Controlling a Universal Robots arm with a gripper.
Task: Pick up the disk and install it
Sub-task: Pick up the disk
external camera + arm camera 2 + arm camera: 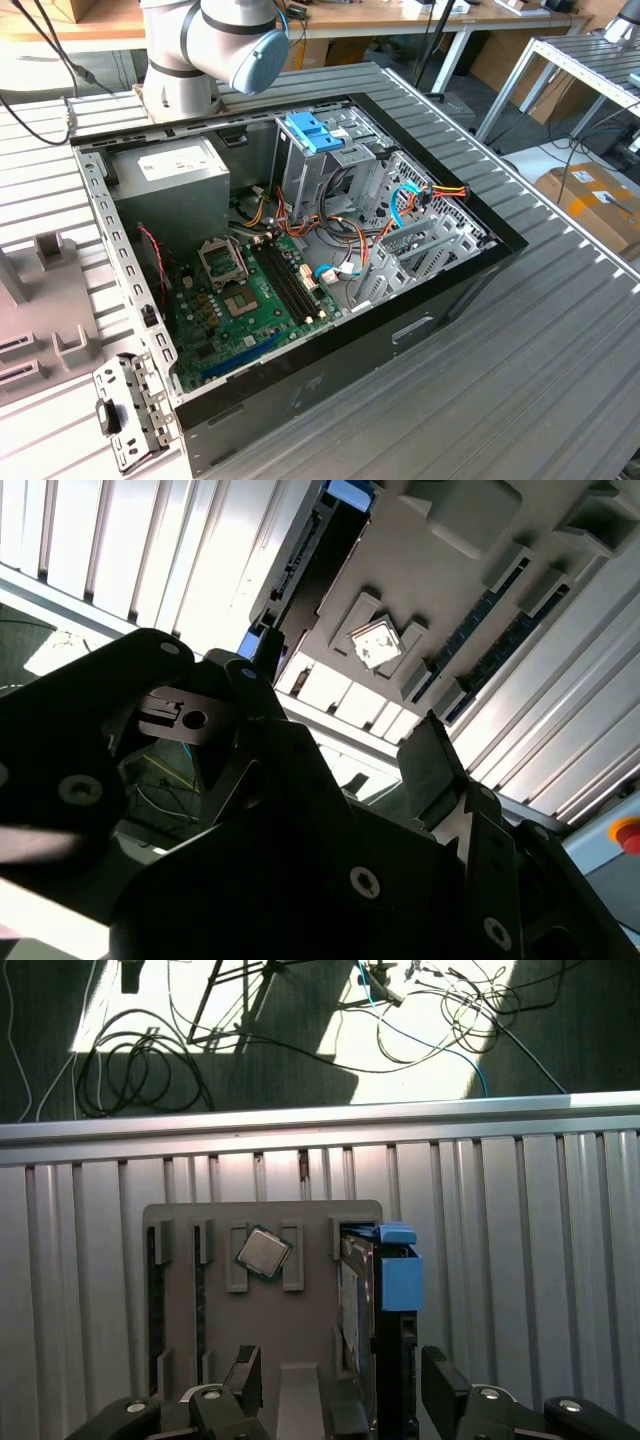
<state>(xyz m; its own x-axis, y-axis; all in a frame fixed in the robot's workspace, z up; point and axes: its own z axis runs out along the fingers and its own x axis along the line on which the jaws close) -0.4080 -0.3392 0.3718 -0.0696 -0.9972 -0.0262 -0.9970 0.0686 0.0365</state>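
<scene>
The disk stands on edge in a slot of a grey holder tray, its light blue carrier at one end. In the second wrist view the disk is a dark strip with blue corners, beyond the fingertips. My gripper hangs over the tray, open, its two black fingers spread to either side of the disk's line and apart from it. In the second wrist view the gripper holds nothing. The open computer case holds a metal drive cage topped by a blue latch piece.
A square processor chip lies in another recess of the tray. The tray sits at the exterior view's left on the ribbed metal table. Cables lie on the floor beyond the table edge. A red button sits nearby.
</scene>
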